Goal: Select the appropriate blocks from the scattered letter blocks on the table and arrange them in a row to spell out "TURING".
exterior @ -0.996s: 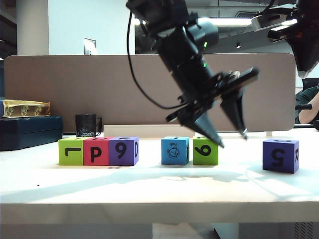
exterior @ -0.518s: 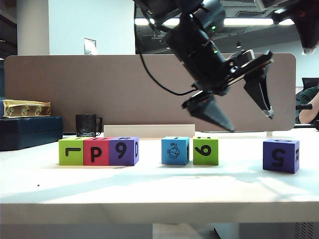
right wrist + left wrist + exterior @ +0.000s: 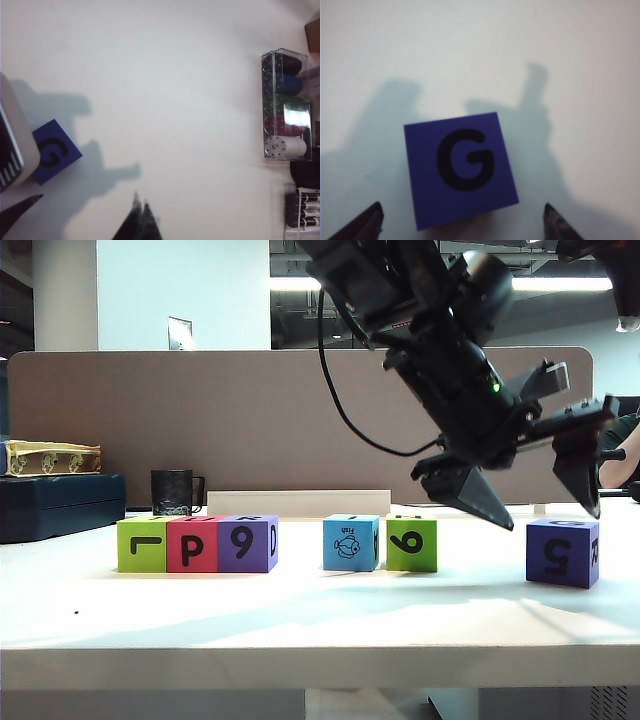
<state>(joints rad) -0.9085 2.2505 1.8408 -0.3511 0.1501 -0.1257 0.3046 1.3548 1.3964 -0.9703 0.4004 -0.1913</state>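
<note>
— What did the blocks read?

— From the front, a row of L, P, 9, then a Fish block, a lime 9, and a purple block apart on the surface.

— And the hands?

— The left hand hung open above that purple block, whose top read G only from the wrists. The right hand: shut on nothing, held high.

Bright ceiling strip lights at the upper right of the exterior view cast soft grey shadows across the white surface. Both wrist views look washed out and slightly soft, with blurred claw shadows falling beside the purple block.
</note>
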